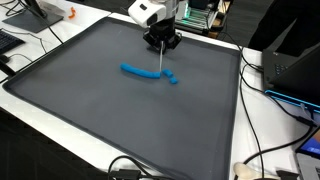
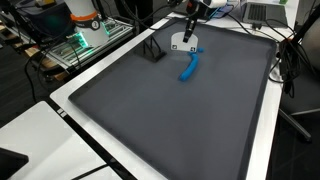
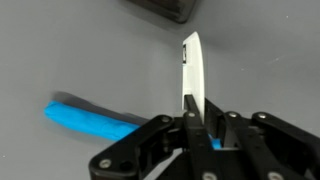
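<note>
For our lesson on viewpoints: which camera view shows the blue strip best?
An exterior view: the blue strip lies side-on, full length visible. In an exterior view along its length it looks foreshortened. The wrist view shows only one end; the gripper hides the rest.

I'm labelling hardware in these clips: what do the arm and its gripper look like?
The gripper is black and two-fingered, built from jointed linkage bars with round pivot pins. Above it, in an exterior view, the wrist section is white and blocky. Black markings and arm cables can be made out.
</note>
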You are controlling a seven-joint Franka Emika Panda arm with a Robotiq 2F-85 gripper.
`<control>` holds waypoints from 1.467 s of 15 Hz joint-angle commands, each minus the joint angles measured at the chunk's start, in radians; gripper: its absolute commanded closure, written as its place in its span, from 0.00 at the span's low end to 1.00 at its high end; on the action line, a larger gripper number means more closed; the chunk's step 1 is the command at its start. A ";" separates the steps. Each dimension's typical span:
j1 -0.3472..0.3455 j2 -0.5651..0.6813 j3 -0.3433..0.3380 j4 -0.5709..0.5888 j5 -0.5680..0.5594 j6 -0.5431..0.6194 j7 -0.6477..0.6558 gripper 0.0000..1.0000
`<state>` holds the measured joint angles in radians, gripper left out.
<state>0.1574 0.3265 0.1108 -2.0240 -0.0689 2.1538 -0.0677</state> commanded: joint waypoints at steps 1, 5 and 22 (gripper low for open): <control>-0.009 -0.055 0.000 -0.012 -0.025 -0.038 -0.015 0.98; -0.013 -0.056 -0.011 0.026 -0.051 -0.042 -0.007 0.98; -0.018 0.099 -0.033 0.139 -0.067 0.032 0.023 0.98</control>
<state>0.1362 0.3969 0.0877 -1.9014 -0.1074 2.1602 -0.0628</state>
